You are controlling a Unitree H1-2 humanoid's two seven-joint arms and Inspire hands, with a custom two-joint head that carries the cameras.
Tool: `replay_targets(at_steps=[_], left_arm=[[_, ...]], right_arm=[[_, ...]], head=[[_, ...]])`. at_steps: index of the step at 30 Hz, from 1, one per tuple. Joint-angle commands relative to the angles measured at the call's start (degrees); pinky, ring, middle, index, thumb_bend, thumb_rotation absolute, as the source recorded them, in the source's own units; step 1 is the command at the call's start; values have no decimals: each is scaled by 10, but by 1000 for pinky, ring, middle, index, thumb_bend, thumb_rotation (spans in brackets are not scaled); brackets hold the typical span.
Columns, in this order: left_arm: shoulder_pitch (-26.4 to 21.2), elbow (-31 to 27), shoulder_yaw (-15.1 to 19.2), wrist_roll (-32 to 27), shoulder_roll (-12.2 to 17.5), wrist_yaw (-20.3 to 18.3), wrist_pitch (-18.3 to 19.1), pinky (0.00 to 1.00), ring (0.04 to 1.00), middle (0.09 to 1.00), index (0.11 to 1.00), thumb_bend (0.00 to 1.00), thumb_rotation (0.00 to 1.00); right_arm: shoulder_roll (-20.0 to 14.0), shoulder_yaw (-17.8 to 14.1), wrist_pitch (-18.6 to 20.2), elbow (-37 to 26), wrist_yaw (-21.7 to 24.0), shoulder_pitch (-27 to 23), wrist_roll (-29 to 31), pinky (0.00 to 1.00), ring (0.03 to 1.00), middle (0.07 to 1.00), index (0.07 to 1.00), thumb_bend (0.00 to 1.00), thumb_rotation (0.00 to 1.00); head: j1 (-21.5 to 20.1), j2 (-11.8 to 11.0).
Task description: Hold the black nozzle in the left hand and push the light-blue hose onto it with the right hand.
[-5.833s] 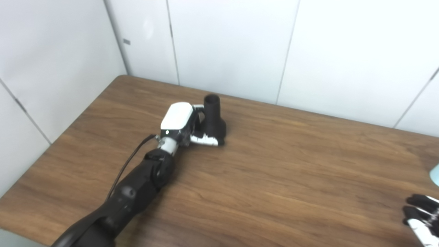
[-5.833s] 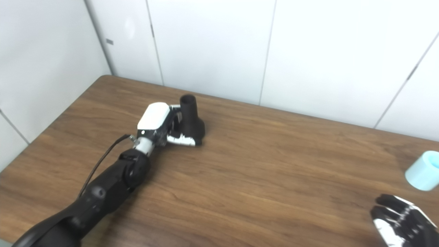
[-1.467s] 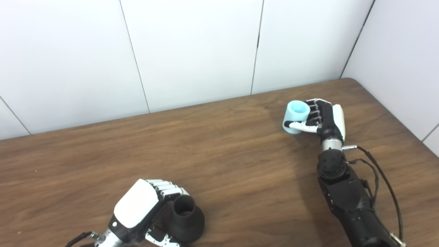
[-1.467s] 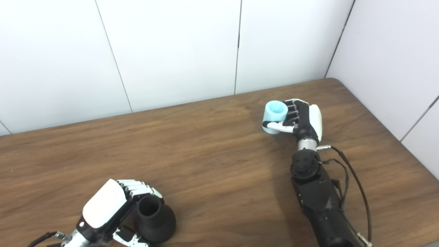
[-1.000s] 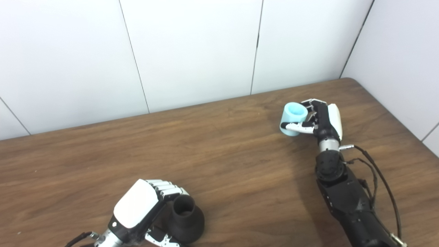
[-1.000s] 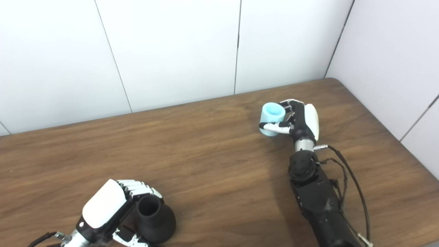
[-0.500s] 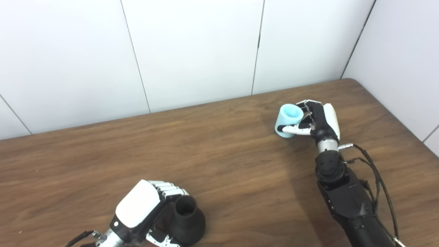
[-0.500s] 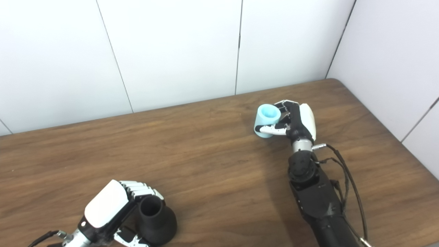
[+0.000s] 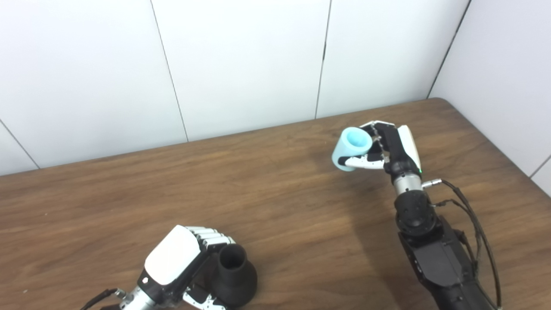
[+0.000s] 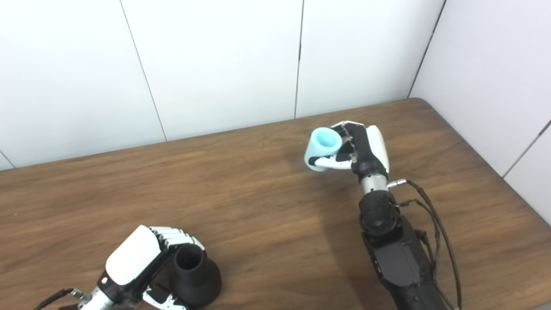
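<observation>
At lower left, the left hand (image 9: 176, 269) is gripping the black nozzle (image 9: 234, 275); at right, the right hand (image 9: 394, 148) is clasping the light-blue hose (image 9: 351, 147) above the worktop (image 9: 275, 198).

Lighting is bright and even, apparently from overhead. White wall panels (image 9: 241, 64) in the upper frame look slightly washed out. A soft shadow darkens the brown wooden table (image 9: 107, 206) at centre right. Focus is sharp throughout; no motion blur.
</observation>
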Motion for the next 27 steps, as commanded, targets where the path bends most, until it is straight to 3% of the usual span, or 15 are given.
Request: replay_targets(at_steps=[1, 7, 12, 18, 27], left_arm=[[40, 34, -20, -14, -10, 11, -9, 411, 509, 486, 483, 523, 0], [38, 45, -29, -34, -18, 8, -9, 380, 506, 482, 489, 522, 0], [33, 56, -38, -35, -24, 9, -9, 373, 499, 480, 492, 522, 0], [32, 64, -34, -35, -30, -7, -9, 376, 498, 486, 483, 522, 0], [44, 74, -29, -45, -45, -23, -9, 366, 492, 482, 487, 522, 0]], right_arm=[[-8, -1, 0, -49, 20, -9, 8, 283, 403, 515, 473, 517, 0], [-11, 13, 41, -134, 72, 6, -1, 291, 412, 516, 469, 517, 0], [-8, 26, 46, -204, 122, 18, 22, 312, 392, 516, 463, 516, 0], [-9, 47, 60, -273, 171, 23, 29, 361, 440, 518, 450, 517, 0], [7, 73, 70, -356, 212, 34, 44, 334, 448, 521, 452, 515, 0]], head=[[7, 2], [27, 7], [40, 9], [57, 12], [91, 22]])
